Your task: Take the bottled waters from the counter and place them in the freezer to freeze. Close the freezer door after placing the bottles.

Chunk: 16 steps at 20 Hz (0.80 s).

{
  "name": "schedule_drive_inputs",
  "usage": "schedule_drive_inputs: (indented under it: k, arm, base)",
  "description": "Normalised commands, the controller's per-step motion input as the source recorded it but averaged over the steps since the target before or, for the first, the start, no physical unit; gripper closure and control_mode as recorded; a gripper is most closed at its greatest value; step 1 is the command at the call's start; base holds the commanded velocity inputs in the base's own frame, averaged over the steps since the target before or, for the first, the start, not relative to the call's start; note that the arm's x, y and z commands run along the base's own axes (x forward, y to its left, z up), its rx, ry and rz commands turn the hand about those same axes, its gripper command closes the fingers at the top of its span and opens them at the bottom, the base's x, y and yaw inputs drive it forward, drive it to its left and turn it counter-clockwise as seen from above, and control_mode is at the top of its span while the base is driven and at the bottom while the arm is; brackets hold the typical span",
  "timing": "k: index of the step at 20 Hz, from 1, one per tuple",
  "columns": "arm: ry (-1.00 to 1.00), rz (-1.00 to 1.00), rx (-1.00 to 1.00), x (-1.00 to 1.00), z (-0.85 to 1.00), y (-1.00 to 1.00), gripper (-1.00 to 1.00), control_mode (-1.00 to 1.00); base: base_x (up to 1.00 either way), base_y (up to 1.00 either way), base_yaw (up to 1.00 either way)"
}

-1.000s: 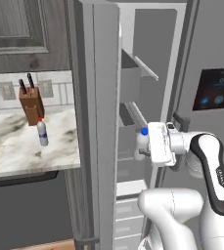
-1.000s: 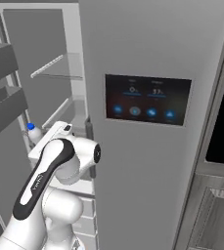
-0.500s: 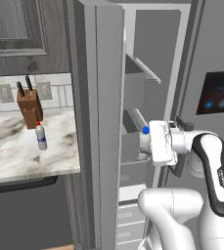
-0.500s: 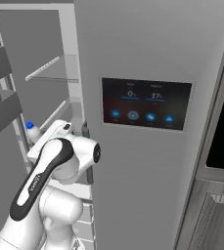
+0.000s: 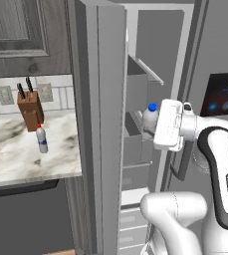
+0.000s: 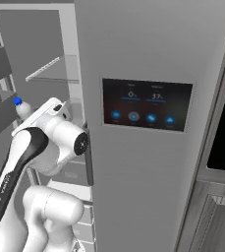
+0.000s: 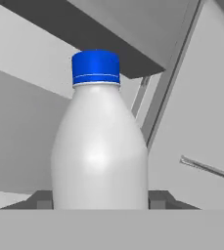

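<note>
The gripper [image 7: 100, 202] was clamped on the blue-capped bottle [image 7: 99, 146], its two dark finger tips [image 7: 157, 199] showing at either side of the bottle's lower body in the hand view. The bottle stood upright in that grip, blue cap on top. From the left side of the base I could see it held out ahead of the white hand, cap up, at the open front of the freezer [image 5: 140, 64], just beside the grey bins [image 5: 135, 144] on the inner face of the freezer door [image 5: 103, 124]. Whether it touched a bin I couldn't tell. From the right side, only its cap and shoulder peeked out to the left of the hand, with a glass shelf [image 6: 52, 71] of the white interior higher up behind it.

The freezer door stood swung wide open, its edge turned toward me as a tall grey panel. To the right, the other grey door carried a black display panel [image 6: 146, 110] with lit blue icons.

Well off to the left lay the counter [image 5: 16, 154], a white marble-look slab with dark veining. The red-capped bottle [image 5: 42, 139] stood upright on it, well apart from the gripper, just in front of the brown knife block [image 5: 30, 109] by the tiled wall. A dark wood-grain wall cabinet [image 5: 16, 30] hung above.
</note>
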Motion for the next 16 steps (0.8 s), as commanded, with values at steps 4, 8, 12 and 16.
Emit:
schedule_drive_inputs:
  k: [4, 8, 12, 16]
  arm:
    - [-0.18, -0.18, 0.11, -0.46, 0.97, -0.14, 1.00, -1.00]
    - [-0.15, -0.15, 0.14, -0.21, 0.87, -0.18, 1.00, -1.00]
    - [-0.05, -0.13, 0.24, -0.05, 0.60, -0.12, 1.00, -1.00]
    - [0.00, -0.14, 0.26, 0.04, 0.11, 0.00, 1.00, -1.00]
  base:
    - [0.00, 0.00, 0.00]
    - [0.00, 0.00, 0.00]
    - [0.00, 0.00, 0.00]
    - [0.00, 0.00, 0.00]
